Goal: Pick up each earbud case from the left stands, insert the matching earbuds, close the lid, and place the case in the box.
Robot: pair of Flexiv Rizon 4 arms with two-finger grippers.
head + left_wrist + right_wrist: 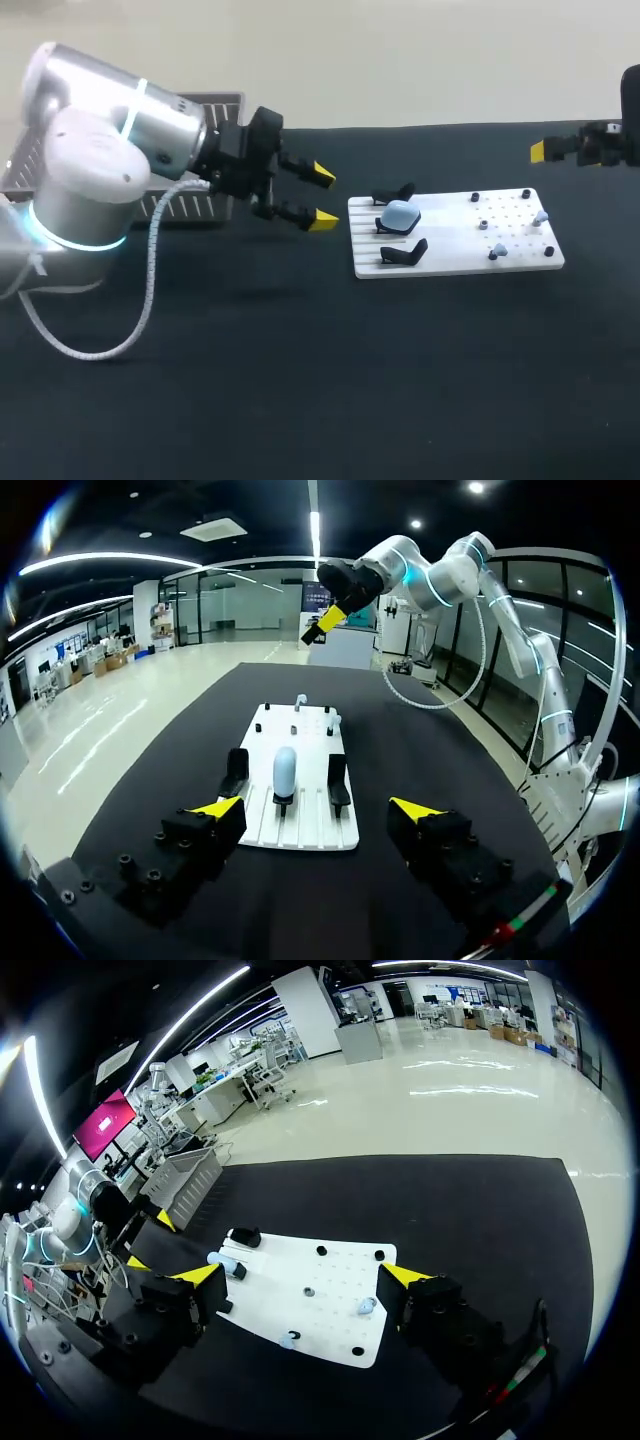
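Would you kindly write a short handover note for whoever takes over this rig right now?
Left gripper: open, empty, beside the board's stand end.
Right gripper: open, empty, raised off its earbud end.
Case on the middle stand; two earbuds on the board; box behind left arm.
Done: nothing that shows. Left: pick case, insert earbuds, close lid, box it.

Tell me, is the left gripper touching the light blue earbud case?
Apart. In the head view the left gripper hangs open short of the white board, and the earbud case sits farther in on it.
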